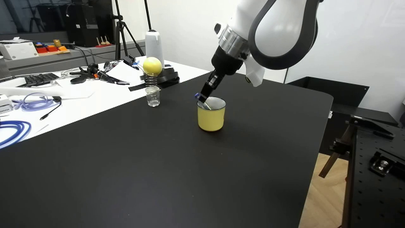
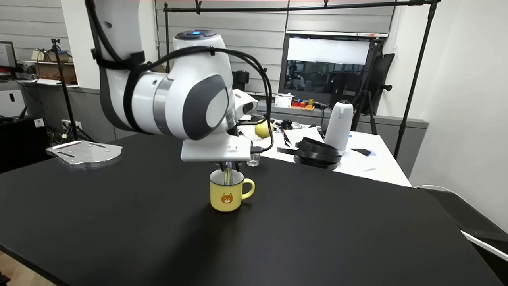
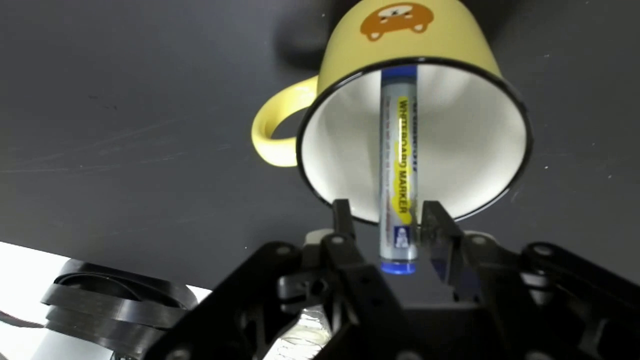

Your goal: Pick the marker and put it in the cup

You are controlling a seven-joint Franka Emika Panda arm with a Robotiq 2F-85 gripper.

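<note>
The pale-yellow cup stands upright on the black table in both exterior views; its bear print and handle show in the wrist view. The slim marker, blue at both ends with a paler barrel, stands tilted inside the cup, its near blue end sticking out over the rim. It also shows in both exterior views. My gripper is at the cup's rim with a finger on each side of the marker. The fingers are open, with a visible gap on the left; the gap on the right is narrow.
A small clear bottle with a spring and yellow ball stands beyond the cup, near the white table. Black straps and a white device are on that table. A metal plate lies at the table's far side.
</note>
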